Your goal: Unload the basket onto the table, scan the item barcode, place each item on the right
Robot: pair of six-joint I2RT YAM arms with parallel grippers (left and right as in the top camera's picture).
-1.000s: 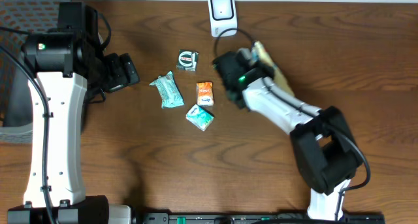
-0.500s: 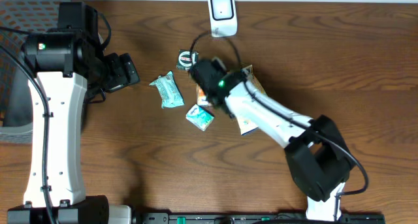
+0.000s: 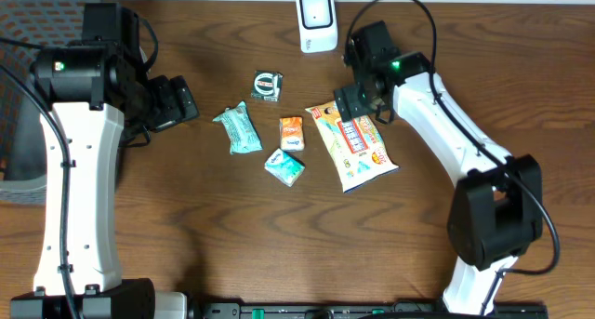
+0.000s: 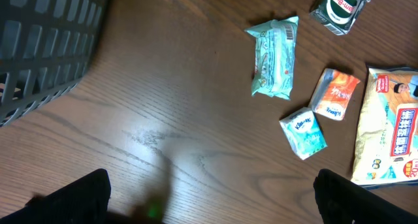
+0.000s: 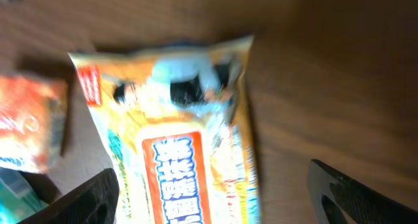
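Note:
A yellow and orange snack bag (image 3: 354, 146) lies flat on the table, printed side up, right of the small packets. My right gripper (image 3: 353, 103) hovers open just above the bag's top end. In the right wrist view the bag (image 5: 176, 132) lies between and below the spread fingers of the right gripper (image 5: 215, 198), and neither finger touches it. The white barcode scanner (image 3: 316, 19) stands at the back edge. My left gripper (image 3: 178, 103) is open over bare wood at the left, and the left wrist view shows nothing between the left gripper's (image 4: 212, 201) fingers.
A teal packet (image 3: 239, 128), a small orange packet (image 3: 292, 133), a teal tissue pack (image 3: 284, 167) and a dark round-labelled item (image 3: 267, 85) lie mid-table. A dark mesh basket (image 3: 33, 35) stands at the far left corner.
The right gripper swept left carrying the snack bag, let it go onto the table and opened. It has since pulled back toward the scanner. The left arm has not moved.

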